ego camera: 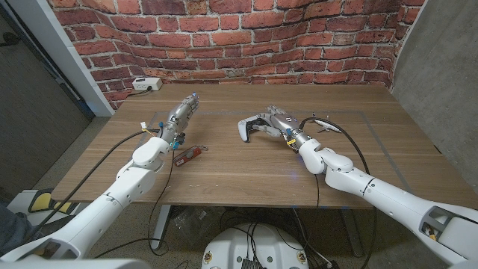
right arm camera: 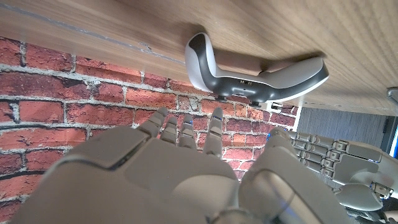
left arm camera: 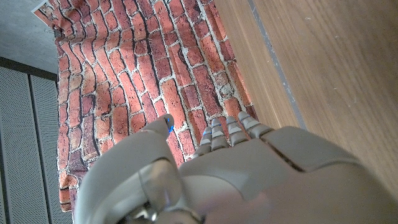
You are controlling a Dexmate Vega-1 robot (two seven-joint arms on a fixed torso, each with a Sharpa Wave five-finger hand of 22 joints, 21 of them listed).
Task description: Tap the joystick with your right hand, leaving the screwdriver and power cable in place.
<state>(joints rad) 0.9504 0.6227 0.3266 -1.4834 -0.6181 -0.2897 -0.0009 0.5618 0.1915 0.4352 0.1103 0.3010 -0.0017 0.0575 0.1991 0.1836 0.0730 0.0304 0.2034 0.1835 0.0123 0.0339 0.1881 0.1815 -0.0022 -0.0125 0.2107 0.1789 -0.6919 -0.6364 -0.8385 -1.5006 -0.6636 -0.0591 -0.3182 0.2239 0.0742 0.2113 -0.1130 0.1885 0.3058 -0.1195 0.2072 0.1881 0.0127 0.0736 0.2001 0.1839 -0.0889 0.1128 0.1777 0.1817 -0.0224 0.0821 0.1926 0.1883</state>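
The joystick (ego camera: 245,130), a white and grey game controller, lies at the table's middle; in the right wrist view the joystick (right arm camera: 249,71) lies just past my fingertips, with a small gap. My right hand (ego camera: 278,123) hovers right beside it with fingers stretched toward it and nothing in them; my right hand (right arm camera: 180,174) also shows from behind. The red-handled screwdriver (ego camera: 190,155) lies nearer the front, close to my left forearm. A small white object lies behind my right wrist, partly under my arm's black cable. My left hand (ego camera: 181,114) reaches out with straight fingers and holds nothing, as my left hand (left arm camera: 249,180) confirms.
A white socket strip (ego camera: 147,84) sits at the table's back left edge below the brick wall (ego camera: 246,37). Thin tape lines mark a rectangle on the wooden table (ego camera: 224,175). Another grey hand (right arm camera: 342,168) shows beyond the joystick in the right wrist view.
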